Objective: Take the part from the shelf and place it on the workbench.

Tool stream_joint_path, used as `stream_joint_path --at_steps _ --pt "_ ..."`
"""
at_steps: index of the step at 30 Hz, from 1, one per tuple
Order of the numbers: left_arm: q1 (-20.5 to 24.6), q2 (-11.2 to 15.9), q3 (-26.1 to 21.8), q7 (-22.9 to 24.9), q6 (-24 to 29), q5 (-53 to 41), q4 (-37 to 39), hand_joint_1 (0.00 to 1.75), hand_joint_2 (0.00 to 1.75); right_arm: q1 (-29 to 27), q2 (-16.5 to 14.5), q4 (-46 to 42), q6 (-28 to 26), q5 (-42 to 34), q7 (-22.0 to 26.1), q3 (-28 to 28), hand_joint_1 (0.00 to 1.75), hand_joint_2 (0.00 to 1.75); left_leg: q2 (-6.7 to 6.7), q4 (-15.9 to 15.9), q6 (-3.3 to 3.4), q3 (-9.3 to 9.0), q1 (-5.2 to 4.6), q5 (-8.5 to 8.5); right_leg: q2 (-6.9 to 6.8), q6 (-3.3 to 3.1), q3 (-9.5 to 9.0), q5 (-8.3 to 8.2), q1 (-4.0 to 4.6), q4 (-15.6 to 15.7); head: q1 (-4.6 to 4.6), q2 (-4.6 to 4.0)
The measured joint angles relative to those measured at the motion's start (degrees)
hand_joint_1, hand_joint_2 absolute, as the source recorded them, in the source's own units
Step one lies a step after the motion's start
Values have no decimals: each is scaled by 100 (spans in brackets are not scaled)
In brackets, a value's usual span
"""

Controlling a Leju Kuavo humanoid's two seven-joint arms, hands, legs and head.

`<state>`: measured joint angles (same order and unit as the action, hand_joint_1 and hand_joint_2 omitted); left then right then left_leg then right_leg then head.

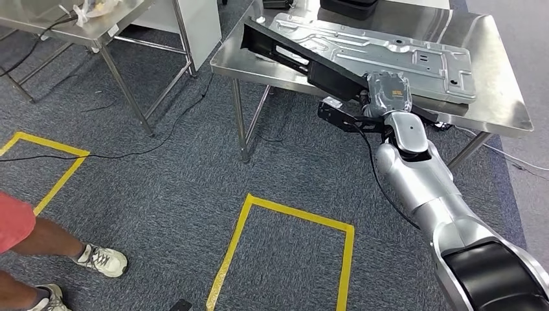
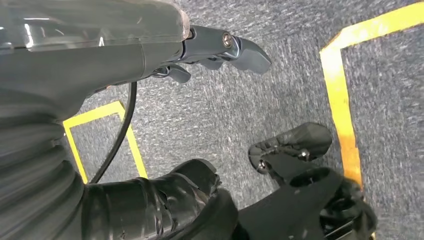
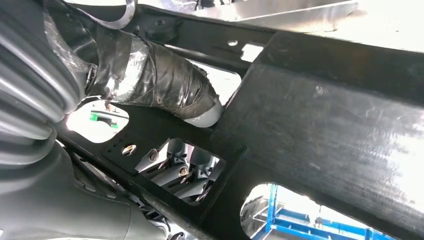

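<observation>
Head view: the right robot hand (image 1: pixel 387 92) grips a long black perforated metal frame part (image 1: pixel 294 59) at its near end. The part's far end reaches out over the shiny stainless steel tabletop (image 1: pixel 498 78). It runs tilted across a flat silver stamped sheet-metal panel (image 1: pixel 388 55) already lying there. Held by one end, the long part can be carried out over the surface while the arm stays beside the near edge. I judge the placing step is under way and the part is not yet released. Whether its far end touches the surface cannot be told. A second steel table (image 1: pixel 97 29) stands well apart, and a person's legs in white trainers (image 1: pixel 100 259) stand on the grey carpet near yellow floor tape (image 1: pixel 285 210).

Left wrist view: the left robot hand (image 2: pixel 220 47) hangs above the carpet, its fingers apart and holding nothing. It appears to have no part in this placing.

Right wrist view: the taped thumb (image 3: pixel 165 85) presses one face of the black part (image 3: pixel 320 130). Darker fingers (image 3: pixel 182 170) show through a cut-out from the other side, so the flat bar is clamped between them.
</observation>
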<state>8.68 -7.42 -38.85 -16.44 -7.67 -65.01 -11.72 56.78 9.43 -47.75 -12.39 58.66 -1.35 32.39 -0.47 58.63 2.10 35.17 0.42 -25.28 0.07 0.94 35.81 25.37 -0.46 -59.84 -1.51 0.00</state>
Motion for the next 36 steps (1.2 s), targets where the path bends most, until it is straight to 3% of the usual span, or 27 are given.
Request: stream_joint_path --at_steps 2,5,6,8,10,11,13,15,18,20,22,24,25,26,27,29,30,31,34,36 --pt "4 -2 6 -1 -1 -1 0 0 175 14 2 20 -16 0 4 1 175 175 1 -6 -52 10 -10 5 5 -34 -31 -4 30 99 -1 0" --pt "0 -1 9 -7 -2 1 0 0 175 17 4 40 -39 -1 5 2 175 175 6 128 -137 70 -10 -117 -10 -136 -63 -39 -17 159 -2 0" --pt "-2 0 9 -10 -3 4 0 0 175 20 5 41 -46 -2 5 2 175 175 9 359 -162 171 -6 -257 -18 -171 -76 -50 -33 180 -2 0" --pt "-12 0 10 -14 -7 12 0 0 175 19 8 46 -54 -3 5 4 175 175 12 1112 -197 511 12 -615 -24 -210 -78 -47 -26 181 -3 0" --pt "-22 -2 11 -13 -11 16 0 0 175 3 7 63 -55 -7 6 8 175 175 13 1630 -214 772 23 -742 -19 -215 -78 -39 -20 169 -2 0" --pt "-24 -2 11 -13 -11 17 0 0 175 -4 6 73 -54 -11 6 10 175 175 14 1576 -214 758 24 -642 -14 -210 -79 -33 -20 158 -2 0" --pt "-23 -2 11 -13 -9 21 0 0 175 -5 6 83 -55 -20 5 14 175 175 16 854 -185 435 25 -246 -6 -185 -82 -6 -21 124 -2 0" --pt "-17 -1 13 -14 -7 25 0 0 175 1 10 86 -55 -31 3 15 175 175 15 183 -139 111 6 -20 -1 -142 -65 21 0 88 -3 0" --pt "-20 -1 16 -15 -7 27 0 0 175 3 15 99 -55 -43 -1 18 175 175 8 24 -75 41 -9 -4 1 -56 -49 19 14 96 -1 0" --pt "-22 -1 22 -15 -7 28 0 0 175 3 19 105 -55 -49 -1 20 175 175 10 -31 -10 17 7 28 -2 6 -19 101 -1 7 1 0" --pt "-15 -1 32 -16 -7 29 0 0 175 3 23 107 -55 -56 2 21 175 175 12 -69 42 -2 22 49 -4 58 203 405 -21 -501 2 0" --pt "-17 -1 43 -16 -8 28 0 0 175 -15 25 117 -55 -67 4 25 175 175 10 -64 62 -2 20 42 -3 94 570 726 -30 -1262 1 0" --pt "-22 -1 46 -16 -9 26 0 0 175 -31 25 124 -55 -70 4 30 175 175 8 -57 66 -4 20 34 -4 105 689 760 -34 -1479 1 0" --pt "-26 -1 49 -16 -10 22 0 0 175 -44 26 129 -55 -72 2 34 175 175 5 -46 63 -7 20 24 -5 107 702 675 -37 -1468 1 0" --pt "-29 -1 52 -16 -12 19 0 0 175 -51 26 132 -55 -72 1 38 175 175 2 -33 56 -14 20 10 -5 102 606 495 -40 -1236 1 0" --pt "-28 -1 58 -17 -16 15 0 0 175 -46 25 131 -56 -73 -3 42 175 175 -1 -7 23 -25 12 -29 -7 68 240 110 -32 -437 2 0" --pt "-27 -1 60 -18 -19 14 0 0 175 -41 25 130 -56 -74 -2 43 175 175 -1 3 2 -24 4 -43 -4 44 105 12 -18 -141 1 0" --pt "-25 -1 62 -19 -21 14 0 0 175 -40 25 130 -57 -74 -2 45 175 175 0 6 -23 -21 -3 -50 0 21 28 -22 -2 32 0 0" --pt "-23 1 64 -19 -22 10 -1 0 175 -44 25 129 -57 -74 -1 50 175 175 3 -4 -107 -19 -2 -66 3 -66 1 -13 4 99 -1 0" --pt "-23 4 64 -21 -21 4 -2 0 175 -37 25 127 -57 -74 -1 50 175 175 8 226 -164 76 2 -219 -10 -148 -53 -20 -27 149 -1 0"
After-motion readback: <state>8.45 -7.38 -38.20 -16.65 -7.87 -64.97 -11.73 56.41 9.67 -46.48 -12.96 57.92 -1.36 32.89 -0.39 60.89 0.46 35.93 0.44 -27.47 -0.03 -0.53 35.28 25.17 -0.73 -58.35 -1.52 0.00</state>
